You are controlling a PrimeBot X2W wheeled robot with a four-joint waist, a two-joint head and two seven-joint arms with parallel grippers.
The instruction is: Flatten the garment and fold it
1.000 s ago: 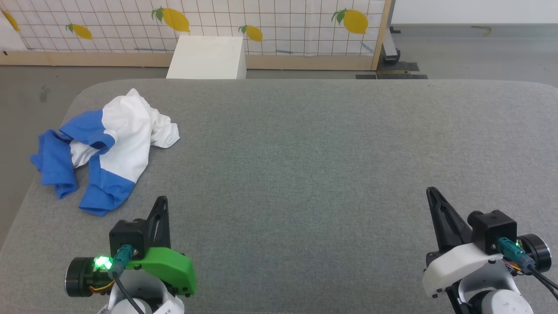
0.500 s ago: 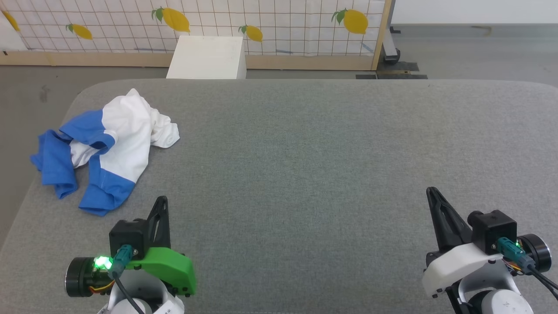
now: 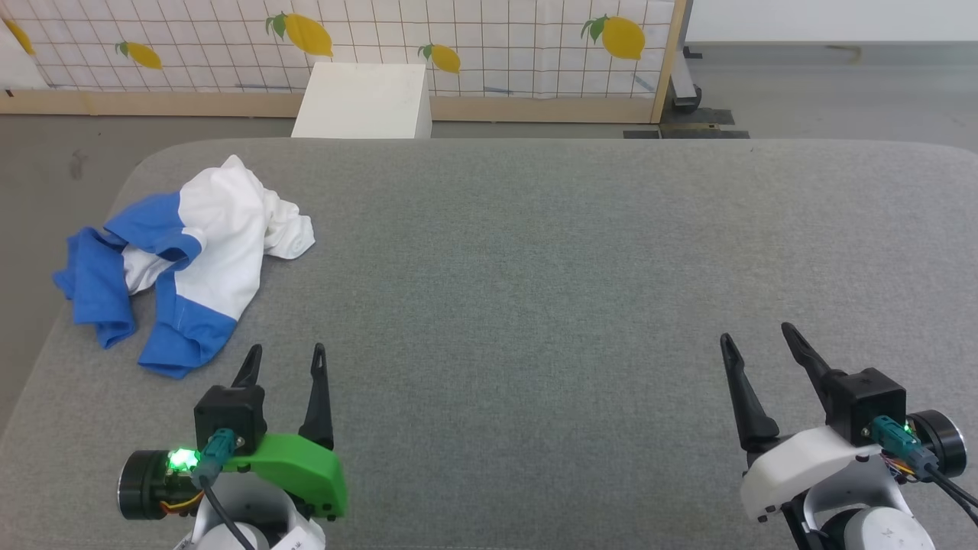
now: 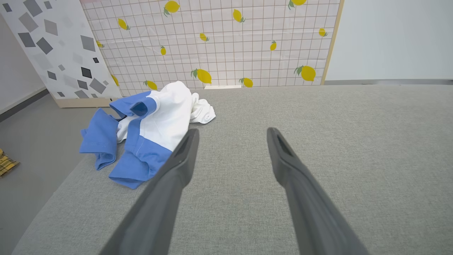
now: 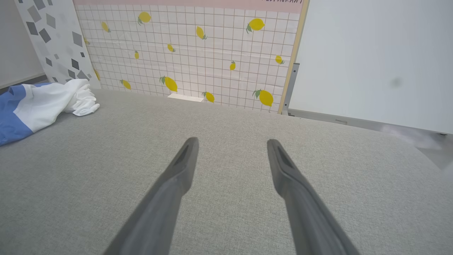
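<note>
Two grippers wait spread and empty, the left gripper (image 3: 286, 348) at lower left, the right gripper (image 3: 755, 331) at lower right; the garment (image 3: 191, 252) lies crumpled upper left on the grey cushion (image 3: 535, 267).

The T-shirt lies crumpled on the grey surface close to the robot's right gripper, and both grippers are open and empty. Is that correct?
Not quite. In the head view the garment lies crumpled on the grey surface close to the left gripper; the right gripper is far from it. Both grippers are indeed open and empty.
</note>
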